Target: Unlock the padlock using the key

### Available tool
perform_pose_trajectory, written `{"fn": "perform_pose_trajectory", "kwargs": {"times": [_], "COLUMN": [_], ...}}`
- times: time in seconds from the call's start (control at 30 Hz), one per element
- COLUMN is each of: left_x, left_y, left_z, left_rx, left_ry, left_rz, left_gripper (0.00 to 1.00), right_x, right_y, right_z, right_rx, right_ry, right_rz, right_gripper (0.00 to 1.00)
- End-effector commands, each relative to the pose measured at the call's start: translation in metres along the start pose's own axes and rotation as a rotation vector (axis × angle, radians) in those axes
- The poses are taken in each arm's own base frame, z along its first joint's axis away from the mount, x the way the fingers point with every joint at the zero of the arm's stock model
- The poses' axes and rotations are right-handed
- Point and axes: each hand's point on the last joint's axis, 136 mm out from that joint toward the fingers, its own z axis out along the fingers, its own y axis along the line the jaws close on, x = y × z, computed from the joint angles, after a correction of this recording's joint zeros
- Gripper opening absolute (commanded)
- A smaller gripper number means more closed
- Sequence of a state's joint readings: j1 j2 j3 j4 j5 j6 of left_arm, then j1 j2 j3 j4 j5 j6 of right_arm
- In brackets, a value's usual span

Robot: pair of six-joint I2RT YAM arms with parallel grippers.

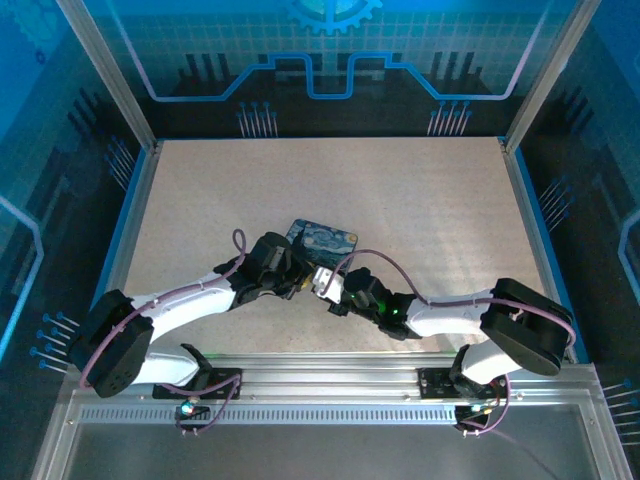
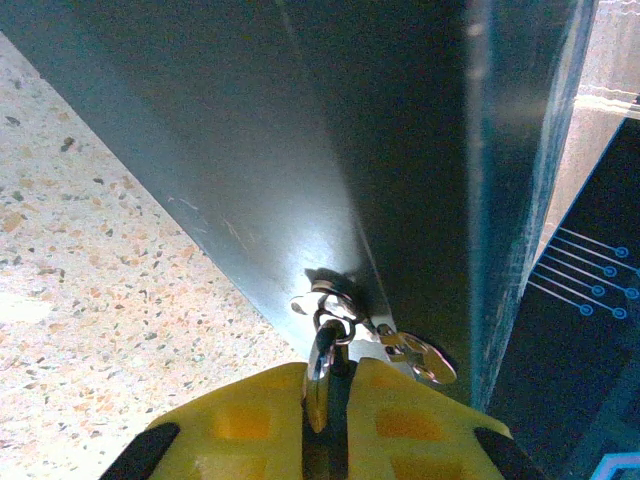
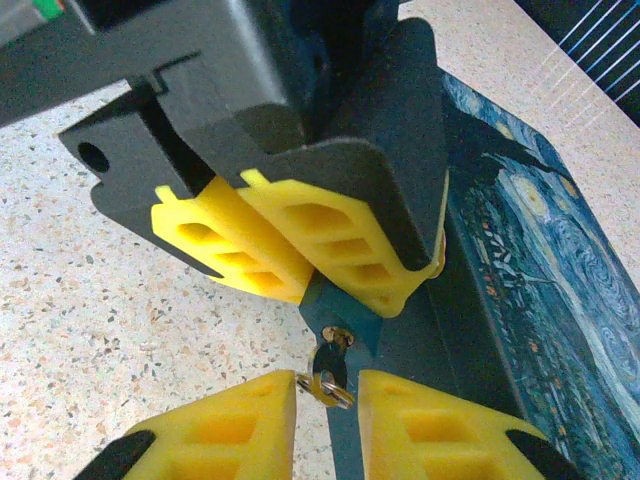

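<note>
Yellow finger pads of the left gripper [image 2: 328, 374] press together on a small silvery metal padlock [image 2: 318, 388] with a dark bluish body, seen edge-on from the left wrist, so this pincer is clamped on it. The padlock sits right against the dark side wall of a rectangular blue tin [image 1: 325, 238] printed with a swirly starry-night painting. Its shackle end points up toward that wall. Just beside it, a silvery ring [image 2: 418, 358] carrying flat metal pieces lies against the same wall.

In the right wrist view, the right gripper [image 3: 328, 380] has its two yellow fingers on either side of a tiny thin dark metal key [image 3: 330, 386], just below the left gripper's closed tips. A narrow gap shows between the fingers. They merely flank the key and do not pinch it yet.

From above, both arms meet at the near edge of the tin, which lies flat near the middle of the pale speckled table [image 1: 420, 200]. The two grippers are almost touching.
</note>
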State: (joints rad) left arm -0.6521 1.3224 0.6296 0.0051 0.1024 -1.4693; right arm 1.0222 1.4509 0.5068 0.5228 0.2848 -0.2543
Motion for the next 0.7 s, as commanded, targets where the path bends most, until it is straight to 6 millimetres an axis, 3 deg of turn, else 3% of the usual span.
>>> {"fn": "perform_pose_trajectory", "kwargs": {"times": [0.0,0.17,0.37,0.67], "left_x": [0.0069,0.0077,0.0077,0.008], "left_y": [-0.0122,-0.0102,-0.0088,-0.0093], "left_z": [0.0012,0.0029,0.0033,0.0029], "left_rx": [0.038,0.034,0.03,0.032], "left_ry": [0.033,0.04,0.039,0.04], "left_rz": [-0.013,-0.019,-0.02,-0.02], "left_gripper": [0.0,0.0,0.0,0.0], "right_x": [-0.0196,-0.0196,-0.0159,-0.0135], "right_y": [-0.0019,-0.0022,-0.0038,-0.0065], "right_z": [0.0024,0.0037,0.0043,0.0038], "right_rx": [0.013,0.016,0.028,0.042], "right_ry": [-0.051,-0.048,-0.032,-0.021], "right_rz": [0.016,0.019,0.024,0.044], "right_gripper": [0.22,0.16,0.01,0.0]}}
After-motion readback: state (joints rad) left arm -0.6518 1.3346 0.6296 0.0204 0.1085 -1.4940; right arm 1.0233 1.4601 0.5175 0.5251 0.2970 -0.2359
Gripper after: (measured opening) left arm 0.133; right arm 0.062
